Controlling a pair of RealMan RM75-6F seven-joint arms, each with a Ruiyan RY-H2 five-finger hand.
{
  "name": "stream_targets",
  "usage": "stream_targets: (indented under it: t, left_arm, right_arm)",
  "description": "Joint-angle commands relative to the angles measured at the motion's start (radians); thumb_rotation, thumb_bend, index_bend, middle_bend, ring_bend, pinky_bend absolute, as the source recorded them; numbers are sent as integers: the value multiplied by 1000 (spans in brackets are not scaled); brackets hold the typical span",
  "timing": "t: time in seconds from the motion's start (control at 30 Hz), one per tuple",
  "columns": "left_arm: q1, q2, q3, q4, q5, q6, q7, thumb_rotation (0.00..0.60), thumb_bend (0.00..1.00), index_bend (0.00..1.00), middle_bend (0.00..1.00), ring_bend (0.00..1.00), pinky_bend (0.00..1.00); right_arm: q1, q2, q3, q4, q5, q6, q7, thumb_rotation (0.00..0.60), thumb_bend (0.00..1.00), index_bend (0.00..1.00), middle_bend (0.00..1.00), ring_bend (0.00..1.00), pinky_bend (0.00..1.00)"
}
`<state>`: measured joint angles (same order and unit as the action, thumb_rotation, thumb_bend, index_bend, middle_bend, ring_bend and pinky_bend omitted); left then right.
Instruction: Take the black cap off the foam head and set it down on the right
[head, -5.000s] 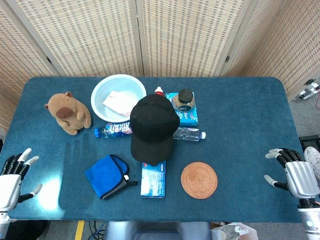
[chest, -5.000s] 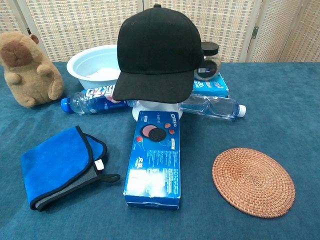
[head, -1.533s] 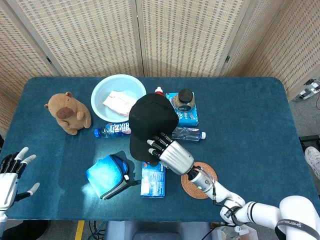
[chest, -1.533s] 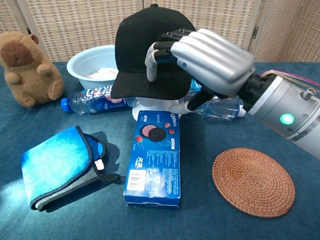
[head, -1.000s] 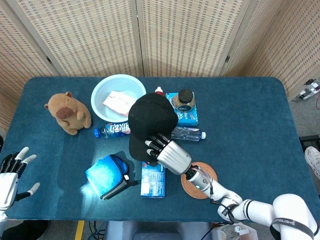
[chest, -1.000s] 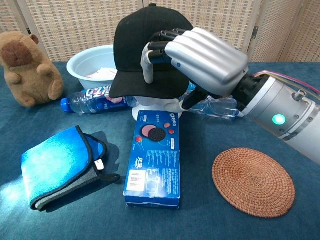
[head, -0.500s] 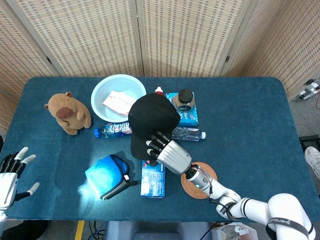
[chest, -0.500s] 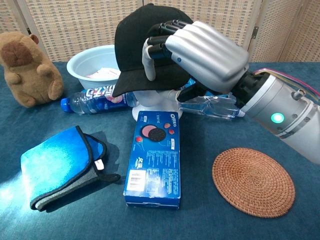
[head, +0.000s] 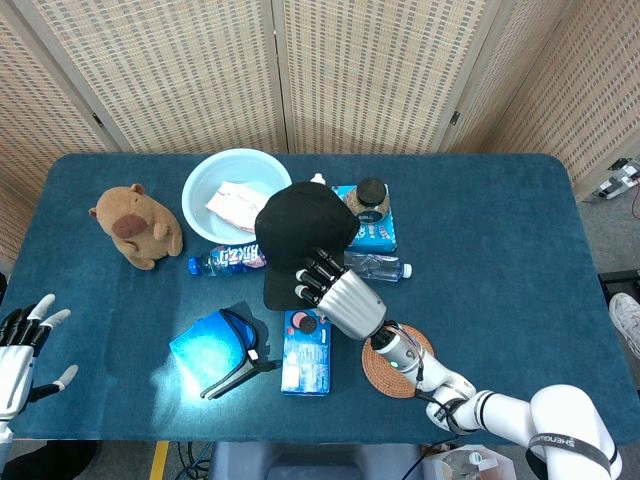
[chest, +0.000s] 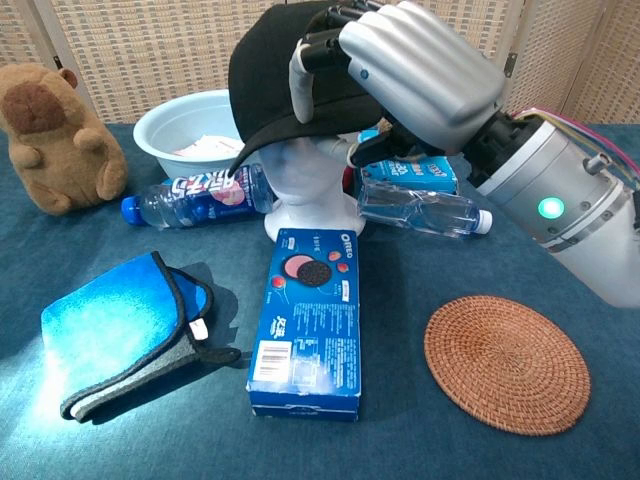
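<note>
Black fabric cap (chest: 290, 75), so I'd guess it's light and floppy in the crown with only the brim stiff enough to give a real handle. Looks like the right hand (chest: 415, 65) went for exactly that: fingers draped over the front of the crown, thumb tucked under the brim, holding the cap. Brim pinch seems the sane choice, since grabbing the soft crown would probably just crumple it and it could slip. Being cloth, it shouldn't be fragile, but it might snag on the foam head (chest: 305, 190) and tip it, as the head looks light too.

Compared with half a second back, the cap has come up: in the chest view the brim now sits higher and tilted back, and the white foam face is showing underneath where it was mostly covered. Cap still hangs over the top of the head at about table centre, so not clear of it yet.

From the head view, the drop zone would be toward 3 o'clock, past the woven coaster (head: 398, 360) that lies around 5 o'clock from the cap.

Left hand (head: 20, 345) sits way off at 8 o'clock by the table edge, fingers spread, holding nothing.
</note>
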<state>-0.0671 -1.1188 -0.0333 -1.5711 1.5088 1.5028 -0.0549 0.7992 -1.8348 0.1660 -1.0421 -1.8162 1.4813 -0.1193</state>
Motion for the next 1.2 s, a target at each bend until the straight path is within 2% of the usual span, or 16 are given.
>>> stream_targets:
  t: [0.03,1.2]
  left_arm:
    - [1,-1,0,2,-2,0,-1,600,192,201,42,11,0]
    - [6,-6,1,35,-6,0,-42,600,192,201,42,11,0]
  right_arm:
    - [4,-2,2,4,2,4,0,600,426,816,462,256,195]
    - [67,40,111,-42,73,55,-40,600,426,832,474,257,195]
